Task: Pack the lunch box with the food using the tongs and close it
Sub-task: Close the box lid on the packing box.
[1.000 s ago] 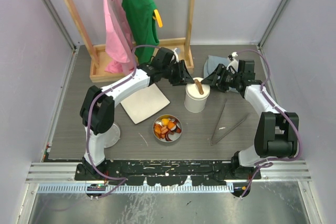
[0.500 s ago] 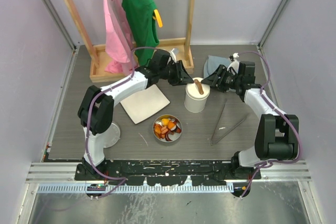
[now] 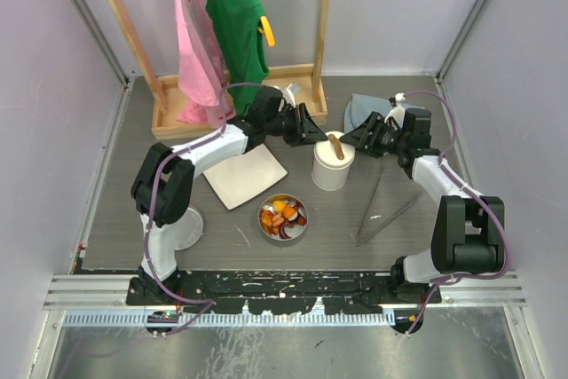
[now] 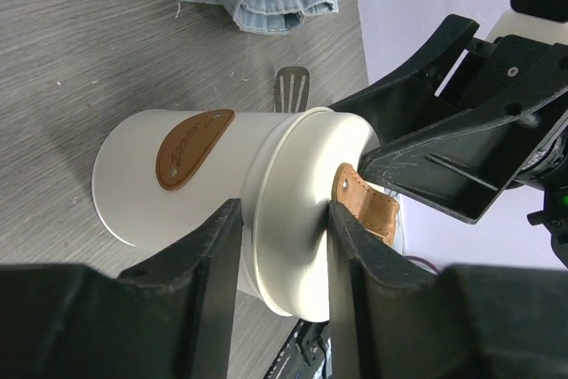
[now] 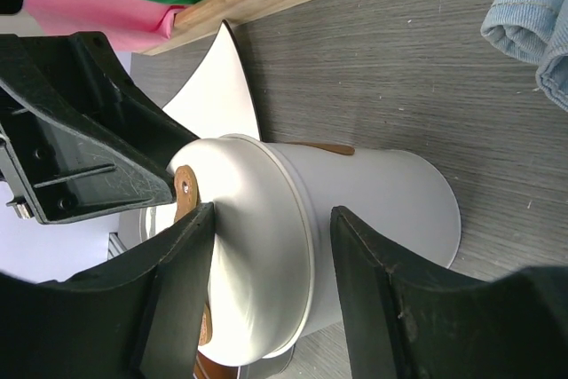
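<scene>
**Both hands at the canister lid, food waiting in the steel dish**

A white canister (image 3: pixel 331 175) stands upright near the middle of the counter (image 3: pixel 115 201). Its lid (image 3: pixel 334 150) is on, so the contents are hidden. A brown leather strap (image 3: pixel 336 146) lies across the lid, running roughly far to near.

Just in front of the canister, a little to the left, sits a round steel dish (image 3: pixel 264 227). It holds the food (image 3: pixel 283 215), small orange, dark red and white pieces. A white square plate (image 3: pixel 246 175) lies to the left of the canister.

The left hand (image 3: pixel 312 135) reaches the lid from the left. Its fingers (image 4: pixel 213 290) are part-way apart, one over the lid's top and one along the wall. Whether they press on the rim I cannot tell.

The right hand (image 3: pixel 359 141) meets the lid from the right, and its fingers (image 5: pixel 382 308) straddle the rim the same way. A strip of wall shows between the lower finger and the rim, but this hand seems clamped.

The tongs (image 3: pixel 371 207) lie flat on the counter to the right of the dish, untouched by either hand. Their joined end points toward the near edge, and the two arms spread away toward the far right.
</scene>
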